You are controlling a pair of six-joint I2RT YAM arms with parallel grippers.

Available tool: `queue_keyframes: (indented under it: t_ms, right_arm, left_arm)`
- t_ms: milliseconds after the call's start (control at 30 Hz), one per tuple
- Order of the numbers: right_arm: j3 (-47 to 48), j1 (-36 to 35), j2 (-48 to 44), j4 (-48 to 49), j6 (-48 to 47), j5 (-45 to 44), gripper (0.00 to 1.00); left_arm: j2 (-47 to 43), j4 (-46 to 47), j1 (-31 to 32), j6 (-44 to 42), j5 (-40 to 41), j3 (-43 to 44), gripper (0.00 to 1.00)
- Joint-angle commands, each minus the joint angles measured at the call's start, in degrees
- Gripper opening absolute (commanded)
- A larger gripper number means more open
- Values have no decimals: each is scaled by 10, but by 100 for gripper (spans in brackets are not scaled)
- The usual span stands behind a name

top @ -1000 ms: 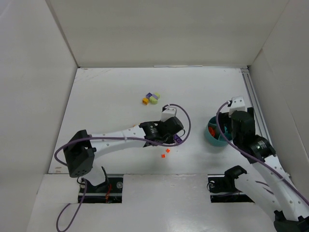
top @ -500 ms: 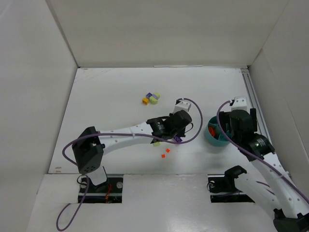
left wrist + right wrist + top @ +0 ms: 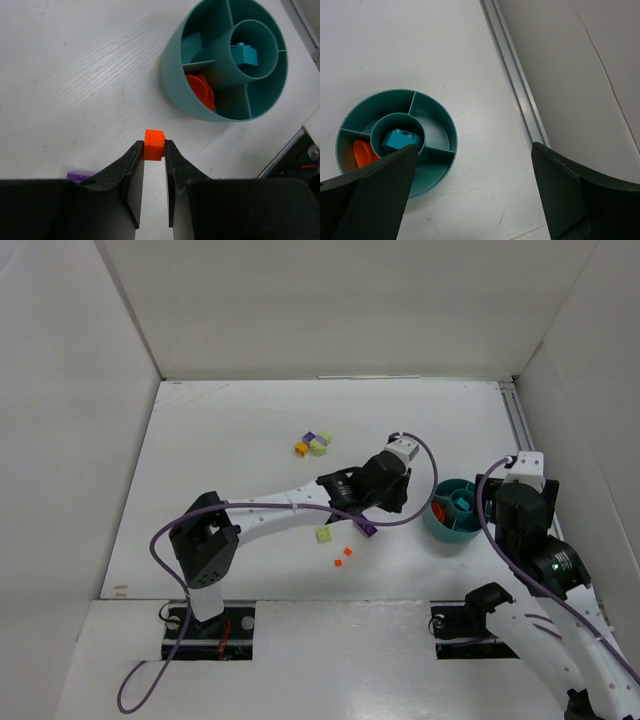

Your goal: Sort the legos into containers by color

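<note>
**Top view:** The left arm (image 3: pixel 290 512) reaches across the table toward the teal bowl (image 3: pixel 438 529) at right of centre. Unsorted legos lie at upper centre (image 3: pixel 313 443). Below the arm are a pale green brick (image 3: pixel 324 534), a purple one (image 3: pixel 365 528) and two orange-red bits (image 3: pixel 342 558). The right arm (image 3: pixel 522 522) stands just right of the bowl.

**Left wrist:** The left gripper (image 3: pixel 154 148) is clamped on an orange-red brick (image 3: pixel 154 144), held clear of the table at lower centre. The bowl, upper right, shows orange pieces (image 3: pixel 202 92) in one outer compartment and a teal brick (image 3: pixel 245 54) in the central cup.

**Right wrist:** The right gripper (image 3: pixel 475 146) hangs with its fingers wide apart, holding nothing. The bowl is at lower left.

The step in hand looks like the carry. The next move likely calls for bringing the brick over the orange compartment and opening there, not over the central cup beside it.
</note>
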State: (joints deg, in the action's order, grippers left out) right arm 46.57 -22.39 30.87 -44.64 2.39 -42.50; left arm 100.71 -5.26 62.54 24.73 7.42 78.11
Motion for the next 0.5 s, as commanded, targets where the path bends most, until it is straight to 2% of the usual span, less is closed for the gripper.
queue_keyframes:
  t_ms: [0,167,367,467]
  right_arm:
    - [24,4,-11,-9,18,-22,100]
    - [24,4,-21,-15,24,-22,100]
    - [24,4,-34,-15,24,-22,100]
    - [24,4,-39,-15,24,-22,100]
  left_arm:
    - [7,60,2,-42,-86,39,0]
    - [48,80,7,-65,-138,94,3]
    - [124,39,27,-85,-160,194,3]
    - [138,25,27,-85,-166,209,6]
